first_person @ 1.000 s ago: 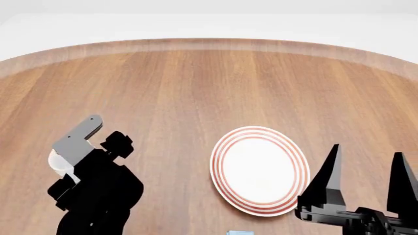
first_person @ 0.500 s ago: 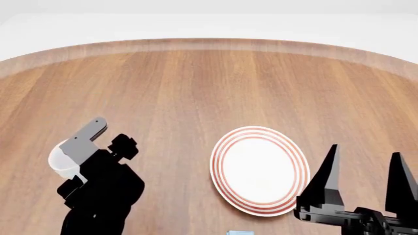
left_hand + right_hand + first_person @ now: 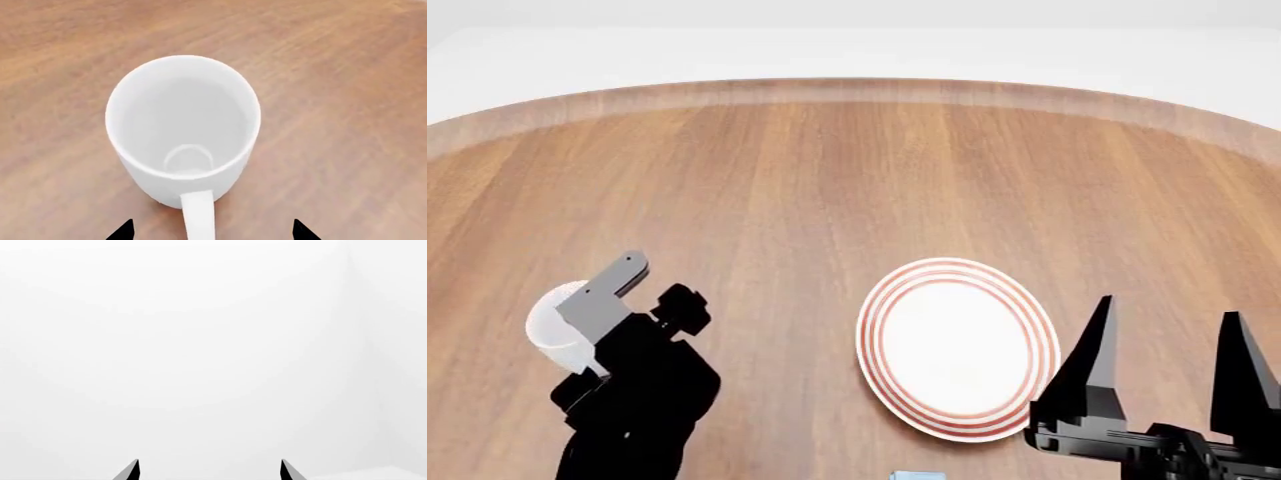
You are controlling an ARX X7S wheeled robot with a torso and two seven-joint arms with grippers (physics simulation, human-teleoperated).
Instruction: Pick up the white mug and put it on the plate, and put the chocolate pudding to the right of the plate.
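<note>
The white mug (image 3: pixel 181 125) stands upright and empty on the wooden table. In the left wrist view its handle (image 3: pixel 199 215) points back between my fingertips. My left gripper (image 3: pixel 212 231) is open, with the jaws wide on either side of the handle and not touching it. In the head view the mug (image 3: pixel 550 318) peeks out at the left from behind my left arm. The plate (image 3: pixel 958 268) with red rings lies right of centre and is bare. My right gripper (image 3: pixel 1165 365) is open and empty, raised with its fingers pointing up, right of the plate. I cannot make out the chocolate pudding.
The round wooden table's far edge (image 3: pixel 854 92) curves across the back. A small bluish sliver (image 3: pixel 916 474) shows at the bottom edge of the head view, below the plate. The right wrist view shows only a white wall beyond my right gripper (image 3: pixel 209 471).
My left wrist has dropped a little lower and nearer in the head view, and more of the mug's rim shows. The right gripper and the plate have barely moved.
</note>
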